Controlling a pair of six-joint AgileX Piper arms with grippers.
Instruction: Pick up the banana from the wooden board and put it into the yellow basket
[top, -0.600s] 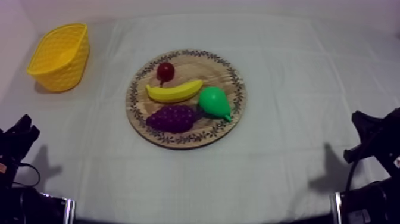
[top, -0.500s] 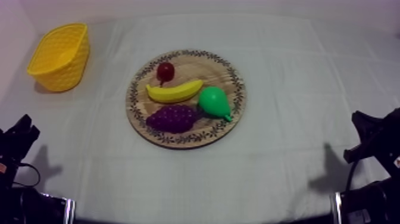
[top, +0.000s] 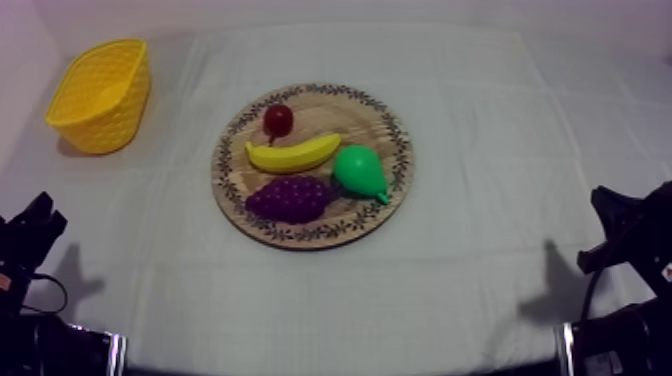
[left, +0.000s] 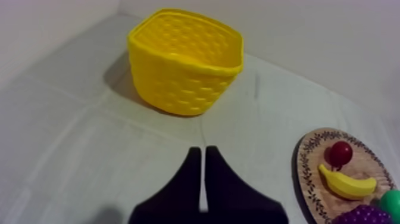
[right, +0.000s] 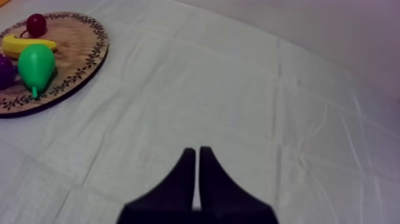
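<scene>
Down onto the grey-white cloth now, and right at the middle, a round wooden board with a patterned rim. On it, the banana, flat across the centre, both ends curling toward the far side, untouched. Just behind the banana, a small red fruit, very close to it. Just off the banana's right tip, a green pear, stalk end toward the near right rim. In front of the banana, a purple bunch of grapes, close against the pear's side. Four toys, all on the board.

Over at the far left corner, the yellow basket, upright, mouth facing up, well apart from the board.

Low at the left edge, the left gripper: black fingers pressed together into a narrow wedge, gripping nothing, aimed over bare cloth toward the basket, with the board off to its right. Low at the right edge, the right gripper: same story, fingers together in a thin wedge, clasping nothing, pointed over bare cloth, with the board well off to its left. Both parked far from the banana, neither in contact with any fruit.
</scene>
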